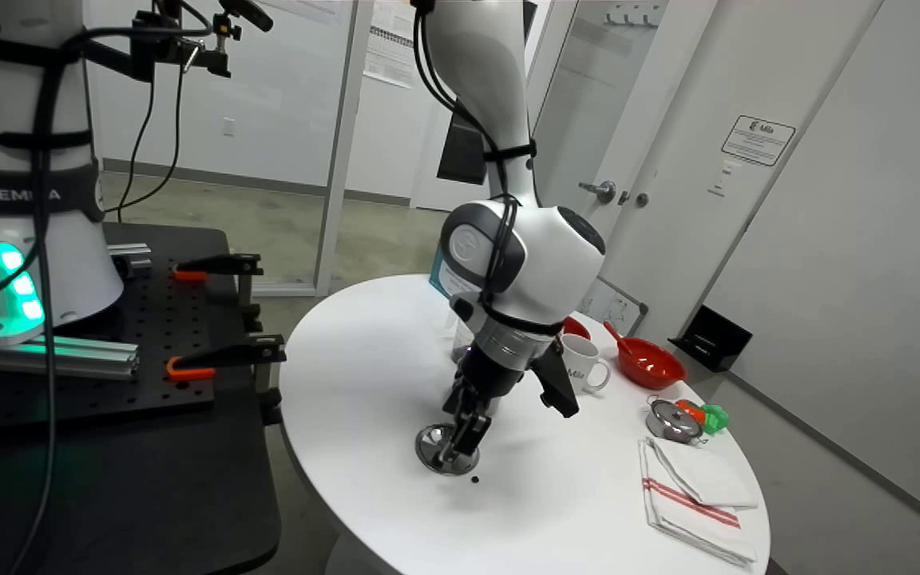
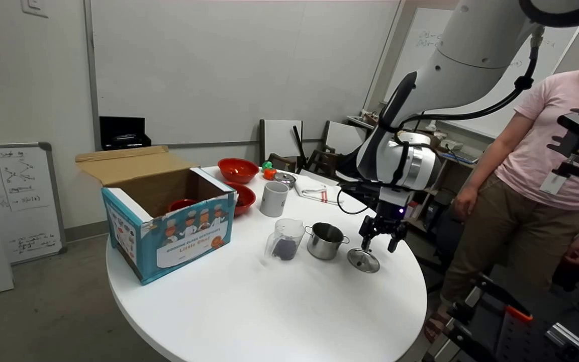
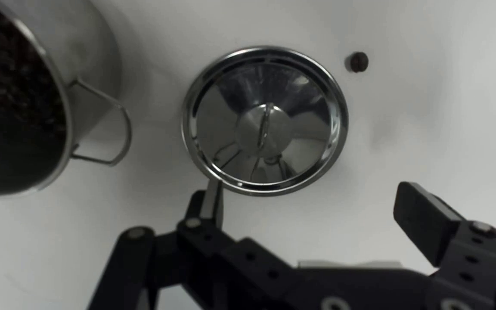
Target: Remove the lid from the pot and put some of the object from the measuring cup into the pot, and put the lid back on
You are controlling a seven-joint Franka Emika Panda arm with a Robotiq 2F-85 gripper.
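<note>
While my gripper (image 2: 379,246) hangs spread, one lid (image 3: 265,122) lies nearer the tabletop (image 1: 364,359) edge facing my base (image 1: 73,259) than one pot (image 2: 324,248) and one measuring cup (image 2: 291,229).

"Mila" — mug (image 1: 580,361) and wall sign (image 1: 758,141), "Little Chef" — teal box (image 2: 191,239)

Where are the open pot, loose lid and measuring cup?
Open pot (image 2: 322,248), in an exterior view: outer wall.
Loose lid (image 3: 265,125), in the wrist view: central handle.
Measuring cup (image 2: 289,232), in an exterior view: upper wall.
</note>
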